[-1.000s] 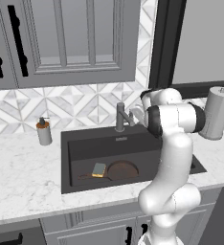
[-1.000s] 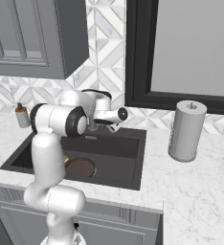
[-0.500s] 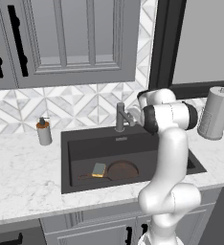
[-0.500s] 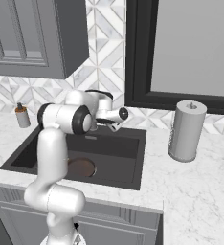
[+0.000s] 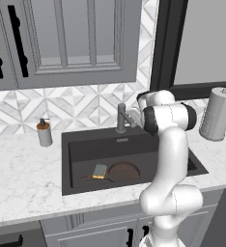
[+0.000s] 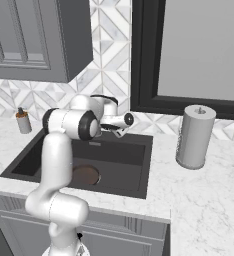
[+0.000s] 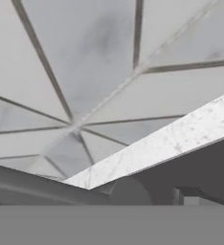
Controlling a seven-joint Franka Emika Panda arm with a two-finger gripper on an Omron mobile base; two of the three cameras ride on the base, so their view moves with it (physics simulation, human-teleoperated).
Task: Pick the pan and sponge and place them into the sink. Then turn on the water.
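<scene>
Trouble, as I judged it, lay at the faucet. From the left base camera, the pan and the sponge lay on the floor of the sink, touching each other, the sponge on the pan's handle side. No water ran from the spout. My pincer was up beside the faucet at the back of the basin, but my own wrist hid the fingers, so I could not tell whether they were parted or clenched.

From the right base camera, my pincer sat high above the back of the sink, near the wall tiles, the tips showing below the hand. The pan showed as a brown disc past my forearm. A paper towel roll stood well apart on the counter.

From the hand camera I saw mostly backsplash tile, a strip of marble counter, and a grey bar of the faucet low at the left. With so little of the lever in sight, I risked sliding past it, or shoving the spout sideways instead, leaving the tap dry.
</scene>
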